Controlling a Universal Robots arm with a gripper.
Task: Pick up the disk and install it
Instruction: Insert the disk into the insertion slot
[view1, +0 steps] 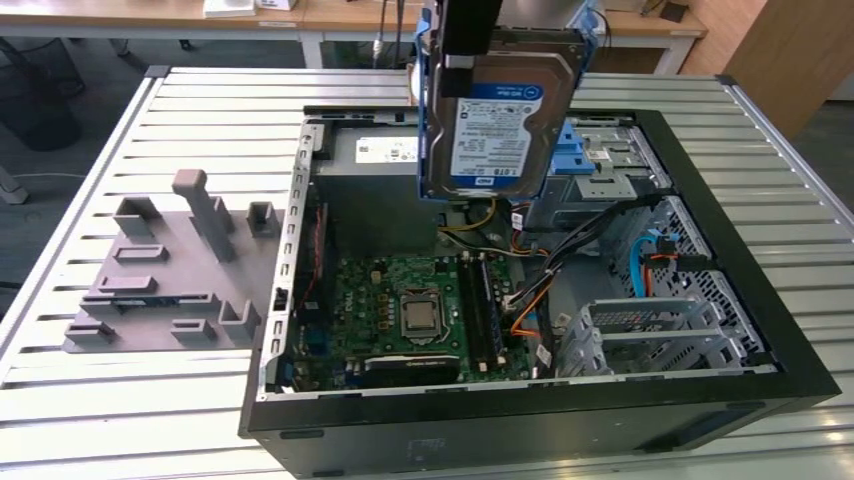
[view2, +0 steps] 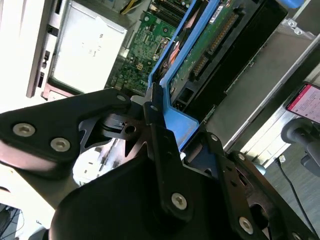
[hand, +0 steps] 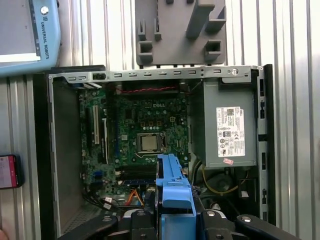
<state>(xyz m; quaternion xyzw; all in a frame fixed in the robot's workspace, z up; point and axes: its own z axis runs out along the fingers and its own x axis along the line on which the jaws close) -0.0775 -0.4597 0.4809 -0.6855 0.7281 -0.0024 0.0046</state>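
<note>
1. Disk (view1: 501, 120) hangs upright above the open computer case (view1: 507, 425), clear of its walls.
2. Gripper (view2: 152, 107) is clamped on the disk's blue carrier edge, probably to leave the body free for insertion.
3. Silver cage (view1: 607, 150) sits near; the disk is not yet installed.

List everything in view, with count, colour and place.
disk: one, silver in blue bracket, held above the open case
computer case: one, black, open, on the table
motherboard: one, green, inside the case
power supply: one, grey, white sticker, inside the case
drive cage: one, silver, blue latch, inside the case
fixture plate: one, grey, on the table beside the case
table: one, silver slats, under everything
pendant: one, blue-grey, on the table
claw: one, black, shut on the disk
</note>
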